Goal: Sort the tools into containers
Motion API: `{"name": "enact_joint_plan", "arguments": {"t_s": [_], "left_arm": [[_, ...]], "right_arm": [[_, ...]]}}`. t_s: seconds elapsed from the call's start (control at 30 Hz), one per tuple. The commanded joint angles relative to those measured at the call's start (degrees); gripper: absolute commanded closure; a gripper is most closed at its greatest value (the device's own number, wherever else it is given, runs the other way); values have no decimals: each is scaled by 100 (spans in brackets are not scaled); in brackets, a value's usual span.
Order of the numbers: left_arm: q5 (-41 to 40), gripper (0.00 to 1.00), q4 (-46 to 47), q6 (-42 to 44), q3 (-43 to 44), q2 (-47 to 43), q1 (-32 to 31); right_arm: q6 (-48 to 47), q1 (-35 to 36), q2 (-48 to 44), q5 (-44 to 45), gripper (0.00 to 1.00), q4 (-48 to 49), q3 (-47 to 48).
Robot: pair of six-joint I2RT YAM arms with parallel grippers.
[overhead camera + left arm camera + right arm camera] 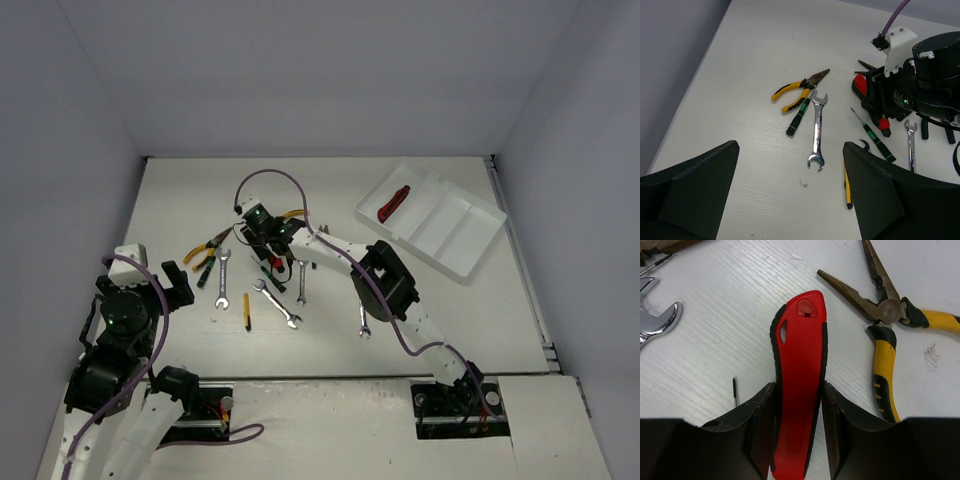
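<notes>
Right end effector (799,405) pinches the red utility knife (800,350); left end effector (790,147) stands wide open.

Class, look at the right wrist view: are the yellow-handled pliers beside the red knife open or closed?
Open. The pliers lie with their two nose tips spread apart and their yellow handles splayed.

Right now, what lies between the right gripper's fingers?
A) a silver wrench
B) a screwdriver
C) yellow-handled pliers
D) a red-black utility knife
D: the right wrist view shows the red-black utility knife between the right gripper's fingers, both against its sides, with the pliers lying apart beside it.
</notes>
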Motion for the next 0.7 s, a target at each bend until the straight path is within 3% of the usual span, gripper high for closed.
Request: {"name": "enact_joint_plan", "arguments": {"t_s": [0.0,0.3,0.5,0.67], "left_arm": [[16,17,398,13,41,191,52],[47,17,386,13,50,239,52],[55,17,403,5,56,251,52],[79,17,400,5,78,300,70]], "right_arm": [[-45,-36,-386,326,99,12,371],[925,-695,-1504,1580,100,21,198],[2537,-2407,-2247,1604,100,12,-654],[3167,-3384,-2082,1332,96,12,-827]]}}
